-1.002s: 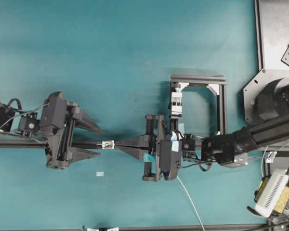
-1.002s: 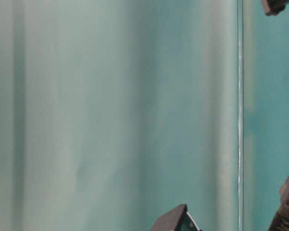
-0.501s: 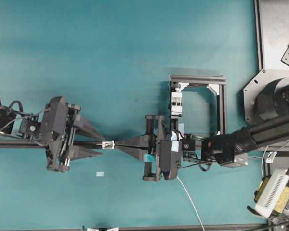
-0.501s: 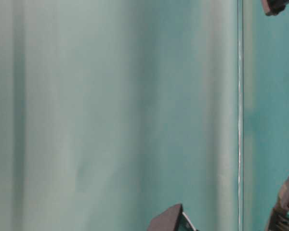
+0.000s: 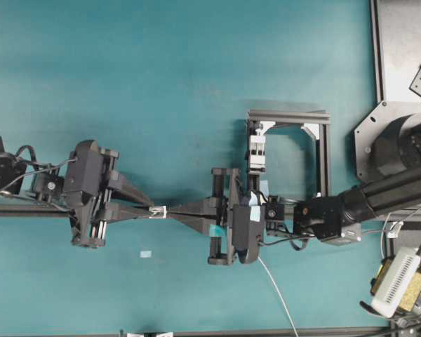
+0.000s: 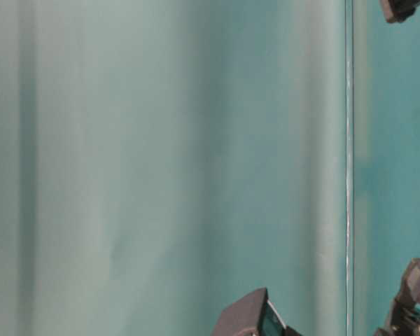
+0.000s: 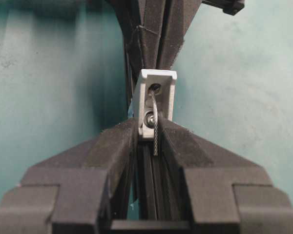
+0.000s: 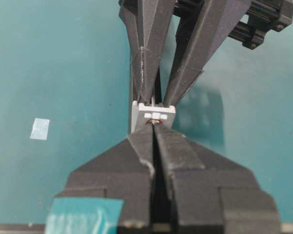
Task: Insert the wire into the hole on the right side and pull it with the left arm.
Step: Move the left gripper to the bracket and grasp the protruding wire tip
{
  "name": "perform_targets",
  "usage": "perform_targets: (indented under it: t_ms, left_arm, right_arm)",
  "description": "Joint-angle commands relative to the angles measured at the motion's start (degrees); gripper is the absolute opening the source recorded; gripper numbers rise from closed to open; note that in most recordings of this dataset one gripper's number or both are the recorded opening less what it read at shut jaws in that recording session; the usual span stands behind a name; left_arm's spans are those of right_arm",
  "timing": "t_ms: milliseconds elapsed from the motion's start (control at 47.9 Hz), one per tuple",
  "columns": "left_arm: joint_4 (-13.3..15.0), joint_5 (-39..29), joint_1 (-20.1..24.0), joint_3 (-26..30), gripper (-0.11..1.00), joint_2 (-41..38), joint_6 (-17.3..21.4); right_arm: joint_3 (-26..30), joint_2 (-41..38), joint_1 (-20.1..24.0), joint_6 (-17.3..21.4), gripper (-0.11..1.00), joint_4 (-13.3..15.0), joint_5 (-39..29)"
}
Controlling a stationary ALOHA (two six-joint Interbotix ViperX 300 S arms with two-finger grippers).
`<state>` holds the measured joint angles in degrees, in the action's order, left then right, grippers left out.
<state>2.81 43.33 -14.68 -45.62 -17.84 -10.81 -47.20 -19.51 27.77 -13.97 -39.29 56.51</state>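
At the middle of the teal tabletop, seen from overhead, the two black grippers meet tip to tip at a tiny white bracket on a dark rail. The left gripper comes in from the left, the right gripper from the right, and from this height the wire cannot be made out at all.

The left wrist camera supplies what the overhead view lacks. There the bracket stands just ahead of the left gripper, and a small dark hole shows near its top. A thin, twisted silver wire comes out of that hole and runs down between the left jaws, which are nearly shut but not clenched on it. Behind the bracket the pointed jaws of the other gripper are pressed together.

The right wrist camera looks at the same bracket from the opposite side. The right gripper has its jaws clenched, tips touching the bracket's face; the wire is too thin to see there, so whether they pinch it cannot be told. A pale blue tape scrap lies on the tabletop to the left, well apart.

The table-level view gives only blurred teal and dark gripper parts at its lower edge.
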Motion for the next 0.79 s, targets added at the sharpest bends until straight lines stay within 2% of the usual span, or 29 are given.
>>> perform_targets:
  t_ms: [0, 585, 668, 772]
  left_arm:
    - [-0.3, -0.1, -1.0, 0.8, -0.06, 1.0, -0.1]
    - [-0.3, -0.6, -1.5, 0.8, -0.06, 1.6, -0.1]
    - [-0.3, -0.7, -1.6, 0.8, -0.06, 1.6, -0.1]
    - [-0.4, -0.7, -1.7, 0.7, -0.06, 1.6, -0.1]
  right_arm:
    - [0.6, 0.9, -0.4, 0.1, 0.03, 0.1, 0.3]
    - [0.3, 3.3, -0.4, 0.4, 0.03, 0.1, -2.7]
    - [0.3, 3.6, -0.4, 0.4, 0.16, 0.1, -3.4]
    - [0.4, 3.8, -0.4, 0.4, 0.45, 0.1, -3.6]
